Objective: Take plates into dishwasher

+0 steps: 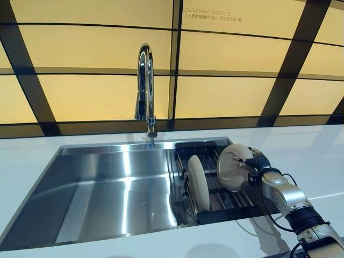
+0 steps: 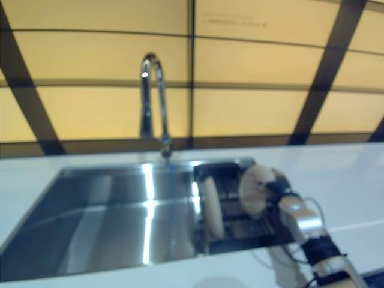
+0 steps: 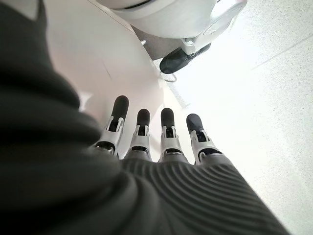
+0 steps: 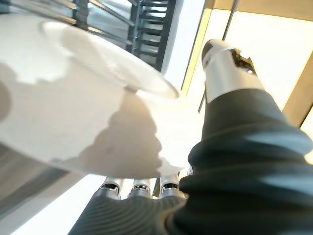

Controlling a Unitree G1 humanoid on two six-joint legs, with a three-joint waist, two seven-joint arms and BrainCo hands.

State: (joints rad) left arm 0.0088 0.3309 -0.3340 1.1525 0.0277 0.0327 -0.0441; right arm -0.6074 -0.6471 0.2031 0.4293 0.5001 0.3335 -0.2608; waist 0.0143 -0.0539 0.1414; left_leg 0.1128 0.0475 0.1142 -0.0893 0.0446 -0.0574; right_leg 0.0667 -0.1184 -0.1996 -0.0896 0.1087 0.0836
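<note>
Plate (image 1: 232,166) at open right hand (image 1: 257,164) — in rack (image 1: 226,200)

We see two cream plates (image 1: 198,181) (image 1: 232,166) in a black ribbed rack (image 1: 226,200), a brushed-steel sink (image 1: 107,188), a chrome tap (image 1: 145,88), a white tabletop (image 1: 317,161), and amber wall panels (image 1: 97,51) crossed by dark bands.
</note>
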